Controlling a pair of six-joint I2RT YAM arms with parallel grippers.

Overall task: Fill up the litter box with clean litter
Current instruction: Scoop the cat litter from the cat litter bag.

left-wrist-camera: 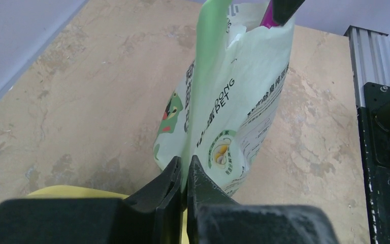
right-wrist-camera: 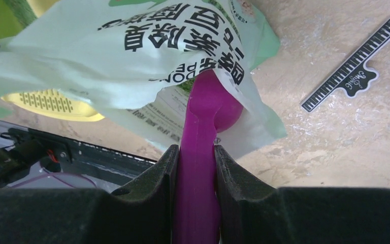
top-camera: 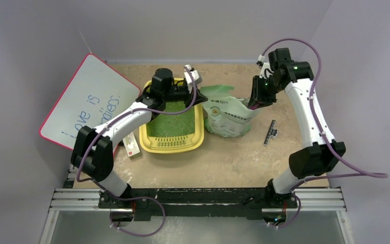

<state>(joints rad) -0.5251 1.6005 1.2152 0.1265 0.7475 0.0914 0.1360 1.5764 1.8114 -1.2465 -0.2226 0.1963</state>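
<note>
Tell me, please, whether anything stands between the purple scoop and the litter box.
Yes: the bag flap, pinched by the left gripper, rises between the scoop and the litter box, and that gripper hangs over the box's far right corner.

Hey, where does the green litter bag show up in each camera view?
Top external: bag right of centre, beside the yellow litter box.
Left wrist: bag in centre.
Right wrist: bag across the top left, purple scoop entering it.
Shared landmark: the litter box, bottom left in left wrist, left edge in right wrist.
</note>
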